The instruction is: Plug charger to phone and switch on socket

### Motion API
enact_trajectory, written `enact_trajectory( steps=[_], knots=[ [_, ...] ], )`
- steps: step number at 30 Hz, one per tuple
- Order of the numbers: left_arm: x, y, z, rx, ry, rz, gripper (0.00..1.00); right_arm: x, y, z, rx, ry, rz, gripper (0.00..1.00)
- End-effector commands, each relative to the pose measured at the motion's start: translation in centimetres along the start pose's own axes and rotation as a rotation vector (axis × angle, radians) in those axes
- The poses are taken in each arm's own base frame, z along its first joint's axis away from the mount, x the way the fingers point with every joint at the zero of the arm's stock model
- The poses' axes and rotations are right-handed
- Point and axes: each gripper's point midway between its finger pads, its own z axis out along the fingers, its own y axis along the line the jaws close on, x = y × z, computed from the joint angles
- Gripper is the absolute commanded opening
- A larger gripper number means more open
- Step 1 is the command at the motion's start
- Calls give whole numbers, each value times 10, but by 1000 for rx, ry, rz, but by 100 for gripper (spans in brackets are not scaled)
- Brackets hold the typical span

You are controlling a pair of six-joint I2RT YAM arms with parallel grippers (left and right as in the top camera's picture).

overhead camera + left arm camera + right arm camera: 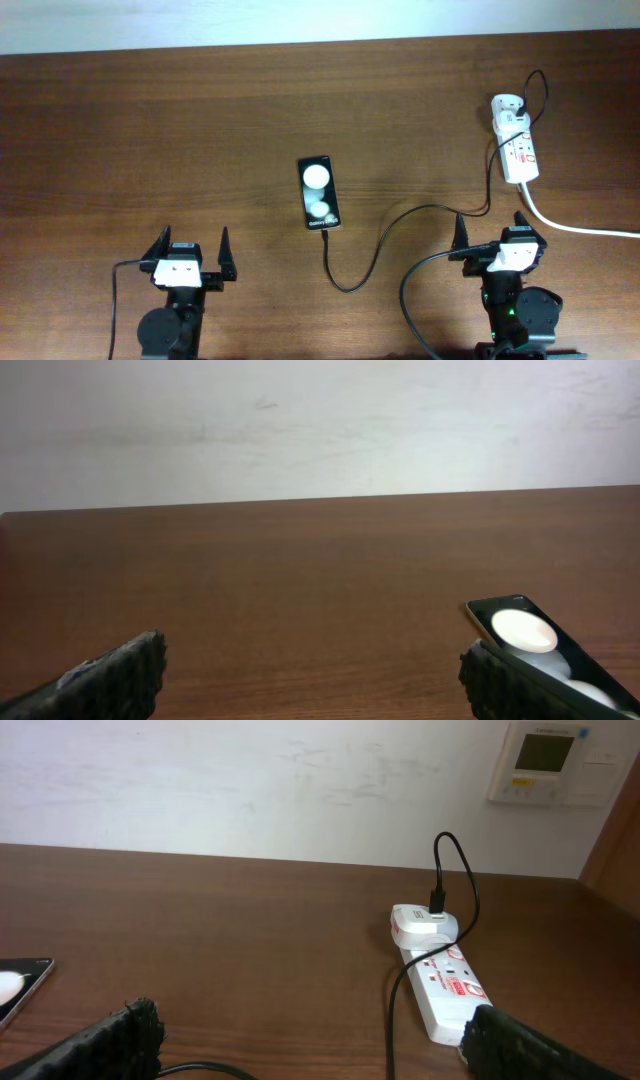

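Two grippers, both released: you see left gripper (pixel 195 236) bottom left, right gripper (pixel 490 224) bottom right. Thin black charger cable (pixel 430 206) touches lower edge of black rectangular smartphone (pixel 318 192), centre frame.

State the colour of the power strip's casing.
White, with red markings; the power strip shows best in the right wrist view.
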Motion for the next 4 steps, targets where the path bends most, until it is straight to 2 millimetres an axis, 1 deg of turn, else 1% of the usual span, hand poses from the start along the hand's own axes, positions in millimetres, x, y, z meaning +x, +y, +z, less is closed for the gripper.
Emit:
enact_trajectory(
  steps=[1,4],
  knots=[
    [1,-1,0,5,2,15,99,1,5,0,-27,-4,-8,99],
    [1,-1,0,5,2,15,99,1,5,0,-27,-4,-8,99]
  ],
)
